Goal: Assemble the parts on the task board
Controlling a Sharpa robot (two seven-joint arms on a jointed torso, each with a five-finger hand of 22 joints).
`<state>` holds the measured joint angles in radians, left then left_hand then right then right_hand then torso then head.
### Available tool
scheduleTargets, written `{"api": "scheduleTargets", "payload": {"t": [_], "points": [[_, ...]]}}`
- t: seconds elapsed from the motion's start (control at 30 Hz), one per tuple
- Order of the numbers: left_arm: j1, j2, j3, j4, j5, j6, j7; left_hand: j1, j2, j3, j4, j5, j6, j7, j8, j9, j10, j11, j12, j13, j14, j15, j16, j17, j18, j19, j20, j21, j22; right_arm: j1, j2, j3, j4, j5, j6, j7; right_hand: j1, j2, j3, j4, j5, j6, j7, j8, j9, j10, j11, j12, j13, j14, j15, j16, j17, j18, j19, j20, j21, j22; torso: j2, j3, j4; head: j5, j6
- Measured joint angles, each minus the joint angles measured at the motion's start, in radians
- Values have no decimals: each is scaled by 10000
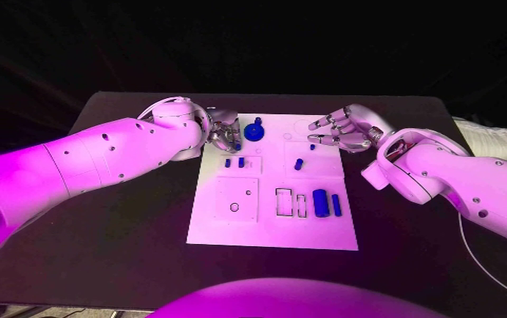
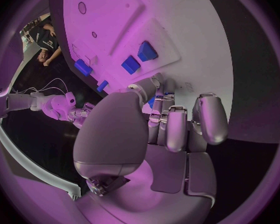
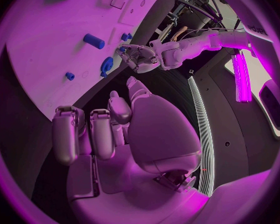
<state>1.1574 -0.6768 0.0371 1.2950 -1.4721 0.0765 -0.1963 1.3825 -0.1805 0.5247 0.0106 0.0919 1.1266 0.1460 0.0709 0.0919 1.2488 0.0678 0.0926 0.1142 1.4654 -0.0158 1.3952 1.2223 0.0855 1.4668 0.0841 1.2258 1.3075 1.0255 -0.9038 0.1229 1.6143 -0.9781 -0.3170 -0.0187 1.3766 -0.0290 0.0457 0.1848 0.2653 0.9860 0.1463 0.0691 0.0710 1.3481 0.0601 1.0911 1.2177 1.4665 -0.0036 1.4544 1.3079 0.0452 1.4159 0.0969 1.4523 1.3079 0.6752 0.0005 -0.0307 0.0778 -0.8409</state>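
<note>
Left hand (image 1: 222,133) in head view sits at the upper left edge of the task board (image 1: 272,230), fingers curled in toward a small blue part (image 1: 236,146) at the fingertips; looks pinched, but the contact is too small to confirm here. Just right of it a larger round blue part (image 1: 255,130) stands on the board near its top edge. Right hand (image 1: 343,131) hovers over the board's upper right corner, fingers spread and apart, grasping nothing. Mid-board: two small blue pieces (image 1: 234,163) side by side left of centre, one short blue peg (image 1: 299,163) right of centre, a tiny blue piece (image 1: 312,146) above it near the right hand. Lower right of the board: two upright blue blocks (image 1: 325,206) beside empty rectangular outlines. Black table (image 1: 127,245) under everything. Left wrist view: left hand (image 2: 159,134) fills centre and bottom, fingers curled, a bit of blue (image 2: 152,102) showing between thumb and fingers, so it is grasping a small part. Board (image 2: 196,30) runs across the top of the frame, with blue blocks (image 2: 140,57) above centre and two smaller blue pieces (image 2: 84,67) to their left. Right wrist view: right hand (image 3: 115,134) centre and lower frame, fingers loosely bent with nothing in them. Board (image 3: 40,50) occupies upper left with a blue peg (image 3: 94,41), the round blue part (image 3: 106,65) and a tiny blue piece (image 3: 70,76); left hand (image 3: 135,57) is visible just above centre at the board's far edge.
</note>
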Motion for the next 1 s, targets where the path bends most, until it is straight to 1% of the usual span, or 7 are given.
{"api": "scheduleTargets", "payload": {"t": [0.47,0.63,0.67,0.73,0.8,0.87,1.0], "points": [[0,-3,9,-59,10,-19,6,-40,-40,0,0,0,-227,112,-60,-120,-56,55,-117,-1,15,58,0,-39,-1,0,0,0,0,0,-6,0,-2,1,-1,-1,0,0,0,0,0,0,0,0,0,0,0,0,-47,0,0,0,-2,0,0,0,0,-2,-5,-2,5,-17,-1],[6,-52,15,-104,16,-83,36,-40,-40,43,-38,0,-826,142,-59,-276,-92,161,-210,1,0,73,0,-77,1,0,74,-65,0,0,-6,0,-35,2,-6,-1,0,0,0,0,0,-4,-4,0,-5,-494,16,-1025,-775,0,0,-354,-2,9,-368,23,-306,-15,-8,-7,5,-25,6],[8,-85,16,-109,16,-123,47,-40,-40,98,-36,0,-1003,148,-59,-290,-170,176,-250,-3,0,73,-33,-233,1,-32,106,-301,0,0,-5,0,-58,2,-9,-1,1,2,0,0,0,-25,-21,0,-14,-817,22,-1697,-1283,0,0,-588,-47,147,-589,22,-494,-182,-9,-6,5,-30,11],[10,-153,19,-109,17,-207,68,32,-109,283,-85,0,-1208,85,-60,-292,-403,158,-301,-88,0,73,-248,-625,0,-152,147,-797,0,0,-5,0,-102,2,-18,7,69,69,0,0,0,-138,-10,0,-15,-1654,78,-3606,-2748,-27,-27,-1524,-987,477,-1420,20,-1277,-1230,-10,-8,1,-40,23],[8,-273,17,-87,37,-334,85,181,-90,555,-190,0,-1284,104,-59,-280,-587,185,-356,-179,-22,95,-564,-1167,0,-372,139,-1426,0,0,-15,0,-175,6,-35,41,165,21,45,45,0,-140,-11,0,-15,-2350,90,-4798,-3736,-643,-65,-3469,-2990,907,-2918,42,-2844,-3239,-11,-11,0,-47,29],[0,-410,10,-38,92,-466,99,227,-142,779,-249,0,-1242,144,-59,-261,-869,254,-315,-242,-346,196,-1200,-2193,256,-756,161,-2497,-67,0,-63,0,-233,14,-56,94,392,-60,128,128,0,-138,-9,0,-15,-2636,111,-5704,-4636,-1388,28,-5817,-5093,1261,-4248,97,-4642,-5234,-12,-12,0,-58,37],[-8,-782,5,115,578,-879,188,227,-142,1051,-329,0,-987,177,32,-232,-968,287,-176,-278,-537,214,-1668,-2887,321,-1002,178,-3219,-291,0,-192,-1,-384,38,-118,223,734,-171,400,195,0,-122,125,0,-15,-2988,302,-7139,-6107,-2183,197,-8145,-6617,1326,-4883,272,-6207,-6521,-18,-12,0,-100,71]]}}
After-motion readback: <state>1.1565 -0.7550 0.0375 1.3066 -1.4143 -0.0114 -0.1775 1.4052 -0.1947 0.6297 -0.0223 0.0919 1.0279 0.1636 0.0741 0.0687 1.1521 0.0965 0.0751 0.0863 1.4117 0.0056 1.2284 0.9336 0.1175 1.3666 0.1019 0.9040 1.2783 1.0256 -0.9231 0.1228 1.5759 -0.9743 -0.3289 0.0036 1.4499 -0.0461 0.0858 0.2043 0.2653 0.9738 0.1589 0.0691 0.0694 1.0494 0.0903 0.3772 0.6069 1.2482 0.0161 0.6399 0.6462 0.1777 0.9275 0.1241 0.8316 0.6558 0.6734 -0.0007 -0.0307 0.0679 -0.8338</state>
